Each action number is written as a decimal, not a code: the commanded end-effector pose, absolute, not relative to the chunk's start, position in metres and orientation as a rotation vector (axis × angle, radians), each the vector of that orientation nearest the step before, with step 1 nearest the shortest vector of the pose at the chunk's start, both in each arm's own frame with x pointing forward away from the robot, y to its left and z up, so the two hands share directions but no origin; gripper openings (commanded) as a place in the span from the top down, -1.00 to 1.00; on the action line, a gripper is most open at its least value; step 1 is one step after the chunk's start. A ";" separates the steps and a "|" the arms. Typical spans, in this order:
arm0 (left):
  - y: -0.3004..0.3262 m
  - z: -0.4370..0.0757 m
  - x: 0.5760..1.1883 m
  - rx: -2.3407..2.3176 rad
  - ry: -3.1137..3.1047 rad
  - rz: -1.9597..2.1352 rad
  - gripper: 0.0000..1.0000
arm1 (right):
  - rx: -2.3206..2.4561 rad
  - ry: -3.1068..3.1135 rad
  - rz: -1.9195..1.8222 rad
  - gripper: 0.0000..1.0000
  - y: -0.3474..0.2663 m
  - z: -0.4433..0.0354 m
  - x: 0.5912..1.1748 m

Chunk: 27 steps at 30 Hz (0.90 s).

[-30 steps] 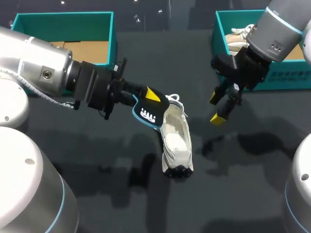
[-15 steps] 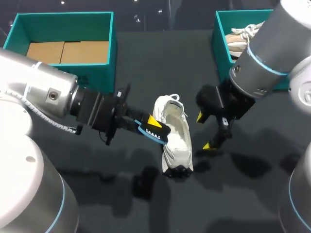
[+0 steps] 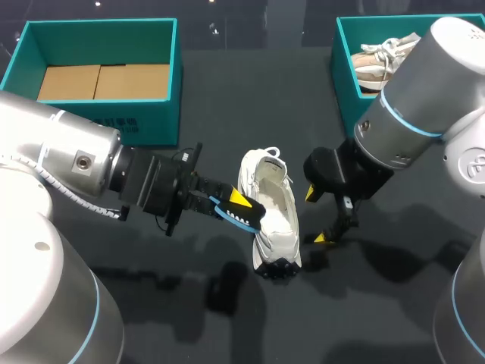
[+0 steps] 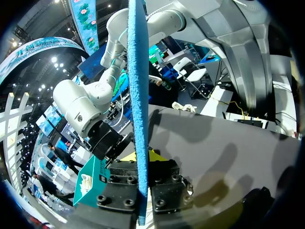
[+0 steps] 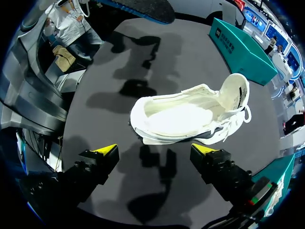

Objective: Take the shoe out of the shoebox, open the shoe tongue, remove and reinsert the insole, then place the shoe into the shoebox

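The white shoe lies on the dark table with its tongue pulled up and its opening facing up. My left gripper is shut on the dark, blue-edged insole, which it holds in the air above the shoe's left side. In the left wrist view the insole stands edge-on between the fingers. My right gripper stands open just right of the shoe. In the right wrist view the shoe lies ahead of the open right gripper, and the insole shows beyond it.
A teal shoebox lined with cardboard stands at the back left. A second teal shoebox at the back right holds another pale shoe. The right arm's bulk hangs over the table in front of that box.
My left gripper has carried the insole down and right, from near the shoe's tongue to above its left side. The right arm has swung down and left, closer to the shoe.
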<state>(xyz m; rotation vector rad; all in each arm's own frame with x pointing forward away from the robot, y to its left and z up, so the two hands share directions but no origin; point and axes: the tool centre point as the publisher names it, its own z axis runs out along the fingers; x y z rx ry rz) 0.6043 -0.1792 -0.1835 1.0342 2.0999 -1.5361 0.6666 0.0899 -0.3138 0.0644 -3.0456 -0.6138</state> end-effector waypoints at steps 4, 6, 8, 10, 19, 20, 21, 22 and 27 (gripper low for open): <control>-0.198 -0.216 0.609 1.062 2.093 -1.556 1.00 | -0.076 -3.064 -0.576 -1.00 0.098 -0.338 0.678; -0.199 -0.217 0.610 1.073 2.085 -1.543 1.00 | -0.071 -3.070 -0.587 -1.00 0.098 -0.343 0.680; -0.201 -0.217 0.611 1.082 2.074 -1.545 1.00 | -0.074 -3.071 -0.587 -1.00 0.098 -0.344 0.681; -0.203 -0.219 0.612 1.089 2.062 -1.549 1.00 | -0.086 -3.072 -0.583 -1.00 0.099 -0.346 0.681; -0.213 -0.231 0.616 1.099 2.057 -1.545 1.00 | -0.094 -3.069 -0.567 -1.00 0.103 -0.353 0.682; -0.213 -0.231 0.616 1.100 2.061 -1.540 1.00 | -0.094 -3.073 -0.561 -1.00 0.103 -0.353 0.682; -0.213 -0.231 0.616 1.100 2.061 -1.540 1.00 | -0.096 -3.074 -0.559 -1.00 0.103 -0.353 0.682; -0.213 -0.231 0.616 1.100 2.061 -1.540 1.00 | -0.098 -3.075 -0.559 -1.00 0.103 -0.353 0.682; -0.213 -0.231 0.616 1.100 2.061 -1.540 1.00 | -0.114 -3.072 -0.575 -1.00 0.102 -0.355 0.680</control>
